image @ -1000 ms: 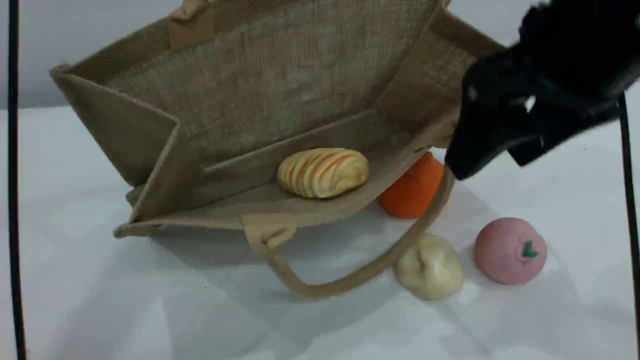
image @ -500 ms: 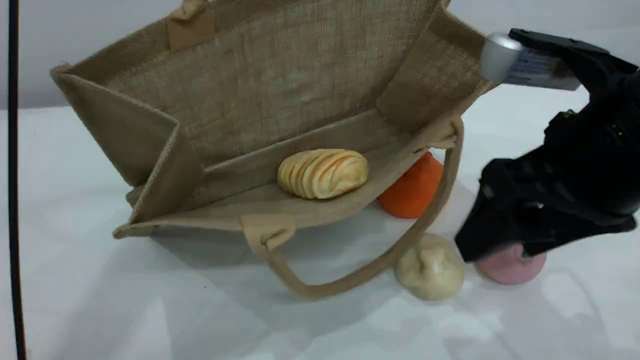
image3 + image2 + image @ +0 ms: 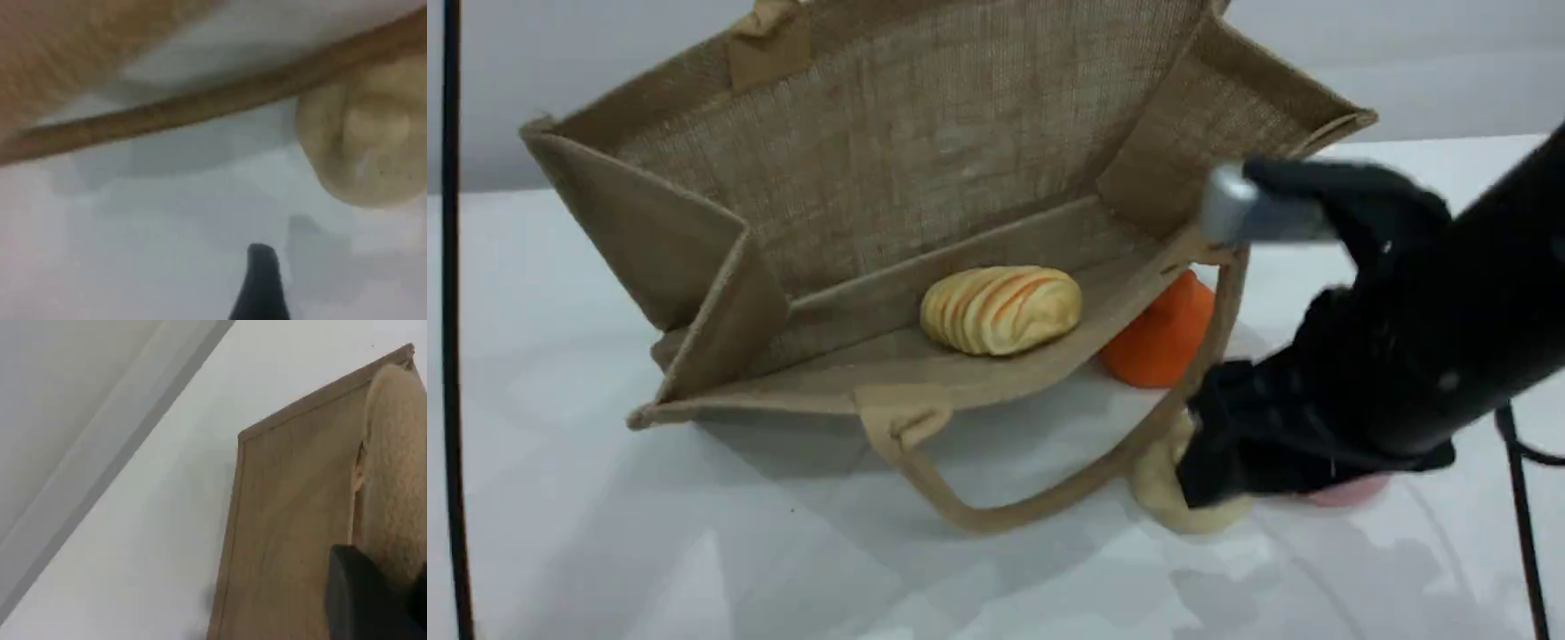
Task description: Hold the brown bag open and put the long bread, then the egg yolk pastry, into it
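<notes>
Now right gripper [image 3: 1209, 480] lower, covering egg yolk pastry [image 3: 1156, 484]

No legible txt, labels or nos. anywhere; nothing readable.

Scene view slants down across the table; right wrist view, close above it, shares the egg yolk pastry [image 3: 1160, 484].

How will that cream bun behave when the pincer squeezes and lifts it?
The bun looks lumpy and soft, so it will probably squash a little. It seems light for its size. Its rounded shape may roll if nudged, and the bag handle lies close, so it could snag.
</notes>
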You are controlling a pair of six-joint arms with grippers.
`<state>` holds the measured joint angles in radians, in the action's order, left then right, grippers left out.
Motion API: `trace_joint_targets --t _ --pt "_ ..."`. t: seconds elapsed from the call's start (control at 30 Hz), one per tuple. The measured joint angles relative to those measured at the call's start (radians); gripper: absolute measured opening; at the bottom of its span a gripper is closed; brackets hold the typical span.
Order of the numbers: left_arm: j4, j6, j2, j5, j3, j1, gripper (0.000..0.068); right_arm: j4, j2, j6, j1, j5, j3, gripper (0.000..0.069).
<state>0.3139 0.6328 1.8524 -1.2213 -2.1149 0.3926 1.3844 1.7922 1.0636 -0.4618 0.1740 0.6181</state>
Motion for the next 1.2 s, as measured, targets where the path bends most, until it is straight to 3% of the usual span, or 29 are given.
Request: trace_joint_targets --t 0.23,0.4,0.67,1.2 --pt "0.000 0.001 0.000 0.000 0.000 0.000 0.0090 0.280 0.027 0.322 0.000 0.020 0.007 0.0500" --pt "0.000 0.001 0.000 0.000 0.000 0.000 0.0090 0.360 0.053 0.496 0.000 0.084 0.031 0.0500" --pt "0.000 0.001 0.000 0.000 0.000 0.000 0.0090 0.360 0.168 0.508 0.000 0.108 0.099 0.0500" --pt "-0.002 0.007 0.001 0.000 0.000 0.000 0.0090 0.361 0.128 0.507 0.001 0.020 0.139 0.0500"
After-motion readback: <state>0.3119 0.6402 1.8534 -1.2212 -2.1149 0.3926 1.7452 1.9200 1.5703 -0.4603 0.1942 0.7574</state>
